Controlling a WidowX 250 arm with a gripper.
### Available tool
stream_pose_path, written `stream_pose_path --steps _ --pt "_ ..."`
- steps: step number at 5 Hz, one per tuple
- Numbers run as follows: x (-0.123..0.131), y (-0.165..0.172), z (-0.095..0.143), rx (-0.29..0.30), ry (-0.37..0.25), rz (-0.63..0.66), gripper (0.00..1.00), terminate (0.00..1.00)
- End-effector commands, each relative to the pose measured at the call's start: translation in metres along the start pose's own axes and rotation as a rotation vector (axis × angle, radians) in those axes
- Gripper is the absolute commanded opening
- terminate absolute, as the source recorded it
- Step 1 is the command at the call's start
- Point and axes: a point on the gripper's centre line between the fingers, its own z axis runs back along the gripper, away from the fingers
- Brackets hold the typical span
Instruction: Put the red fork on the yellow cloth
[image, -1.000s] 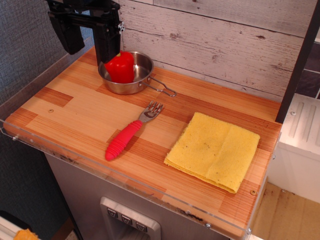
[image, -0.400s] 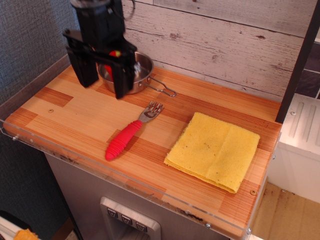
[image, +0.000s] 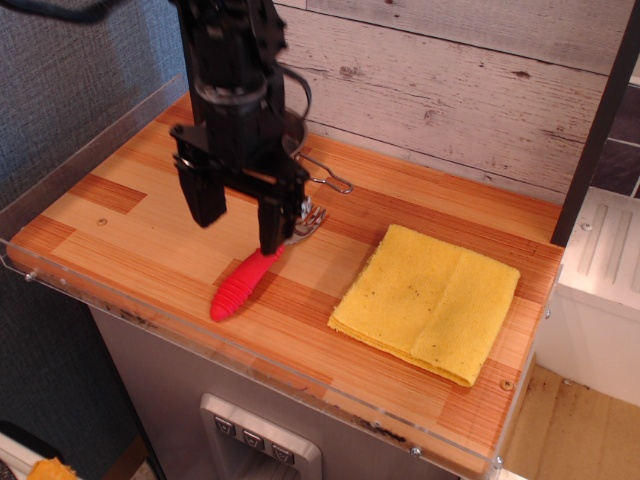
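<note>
The red fork (image: 240, 284) lies on the wooden counter, ribbed red handle toward the front left, grey tines (image: 308, 220) toward the back right. My gripper (image: 241, 222) is open above it, one finger to the left of the fork and the other finger (image: 272, 226) over the top of the handle, hiding the fork's neck. The yellow cloth (image: 428, 302) lies flat to the right of the fork, apart from it.
The arm hides most of a metal pan behind the fork; only its wire handle (image: 330, 180) shows. A clear plastic lip (image: 250, 352) runs along the counter's front and left edges. A white plank wall (image: 450, 90) stands behind.
My gripper has moved from above the pan toward the front right and down, and now stands over the fork. The fork and the cloth have not moved.
</note>
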Motion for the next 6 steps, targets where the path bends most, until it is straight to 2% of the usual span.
stream_pose_path --steps 1,2,4,5,6 --pt "0.013 0.011 -0.017 0.001 -0.022 -0.005 1.0 0.0" --pt "0.006 0.008 -0.038 -0.027 0.028 0.0 1.0 0.0" --pt "0.003 0.007 -0.051 -0.017 0.094 -0.007 1.0 0.0" --pt "0.004 0.003 -0.045 -0.017 0.104 -0.027 0.0 0.0" --pt "0.005 -0.004 -0.021 -0.03 0.096 -0.056 0.0 0.0"
